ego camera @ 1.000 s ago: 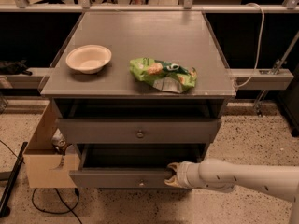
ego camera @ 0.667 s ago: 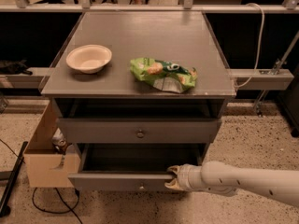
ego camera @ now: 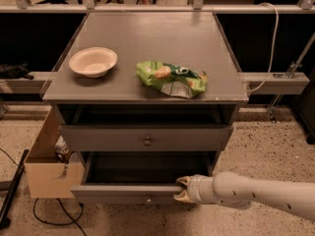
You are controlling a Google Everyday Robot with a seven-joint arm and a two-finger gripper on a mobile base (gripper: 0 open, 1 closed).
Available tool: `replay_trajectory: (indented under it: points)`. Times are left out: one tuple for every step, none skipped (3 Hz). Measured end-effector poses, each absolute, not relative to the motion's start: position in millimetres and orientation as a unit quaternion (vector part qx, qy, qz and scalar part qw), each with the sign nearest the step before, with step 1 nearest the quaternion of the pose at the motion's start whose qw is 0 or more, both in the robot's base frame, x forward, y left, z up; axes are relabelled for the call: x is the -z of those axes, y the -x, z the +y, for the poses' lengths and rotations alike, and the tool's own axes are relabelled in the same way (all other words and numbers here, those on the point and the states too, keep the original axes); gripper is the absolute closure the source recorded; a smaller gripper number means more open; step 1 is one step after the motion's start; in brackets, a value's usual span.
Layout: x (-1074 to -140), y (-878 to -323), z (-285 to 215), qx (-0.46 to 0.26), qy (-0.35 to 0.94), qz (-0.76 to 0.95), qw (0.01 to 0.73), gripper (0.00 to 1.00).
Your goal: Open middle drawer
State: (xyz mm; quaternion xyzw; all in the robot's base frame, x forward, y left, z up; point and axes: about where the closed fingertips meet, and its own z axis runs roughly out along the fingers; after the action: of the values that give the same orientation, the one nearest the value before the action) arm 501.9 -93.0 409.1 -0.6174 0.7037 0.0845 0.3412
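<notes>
Speckled floor (ego camera: 275,146); under the worktop's (ego camera: 147,33) front edge, the claw (ego camera: 180,189) grips the pulled-out middle drawer's (ego camera: 118,193) front.

- The middle drawer (ego camera: 113,192) is the lower of the two drawers I can see under the desk, a wide, shallow grey one.
- It stands pulled well out towards me, further than the drawer above it, so its dark inside shows from above. I can't make out anything in it.
- Its front is a narrow grey strip lying level, with a small round metal knob (ego camera: 147,199) at the middle.
- The gripper (ego camera: 181,190) is at the front's top edge, right of the knob and touching the panel. It reaches in from the right on a pale arm.
</notes>
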Motion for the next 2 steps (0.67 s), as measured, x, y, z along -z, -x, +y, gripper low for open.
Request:
replay_trajectory:
  points:
    - [-409.2,-501.9,-93.0,-0.084,0.617,0.704,0.341,1.00]
    - [-409.2,-501.9,-92.9,-0.085,0.617,0.704,0.341,0.81]
